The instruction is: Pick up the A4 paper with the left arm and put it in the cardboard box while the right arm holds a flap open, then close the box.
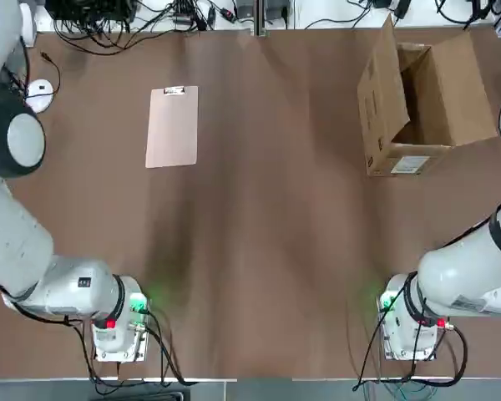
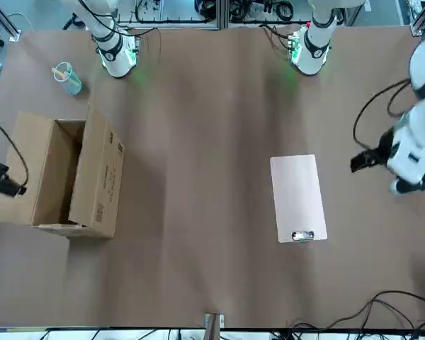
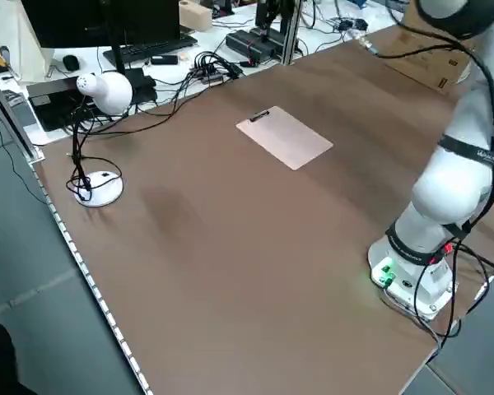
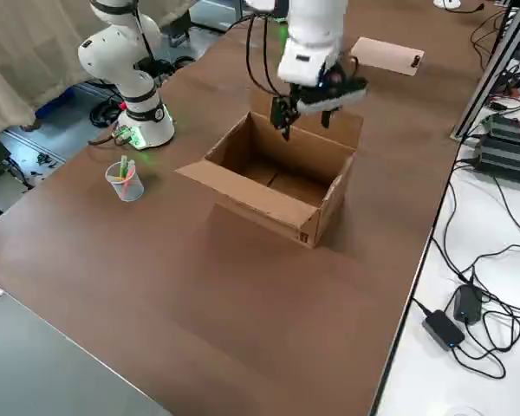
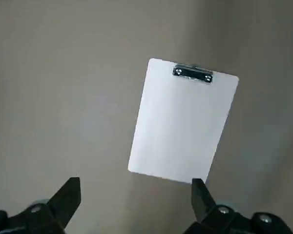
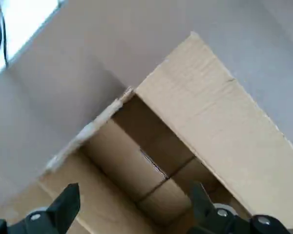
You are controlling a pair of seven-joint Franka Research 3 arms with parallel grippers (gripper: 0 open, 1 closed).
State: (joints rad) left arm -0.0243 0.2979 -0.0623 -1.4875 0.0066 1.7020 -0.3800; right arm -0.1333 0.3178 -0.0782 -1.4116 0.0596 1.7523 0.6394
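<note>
Both tools gape empty; the paper (image 5: 183, 126) (flat on the table (image 1: 275, 251)) may slide when the left tool (image 5: 136, 195) pinches.

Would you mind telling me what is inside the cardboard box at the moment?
The cardboard box looks empty: only its brown floor and inner walls show. The near inside wall hides a strip of the floor. The A4 paper lies flat on the table, outside it.
</note>
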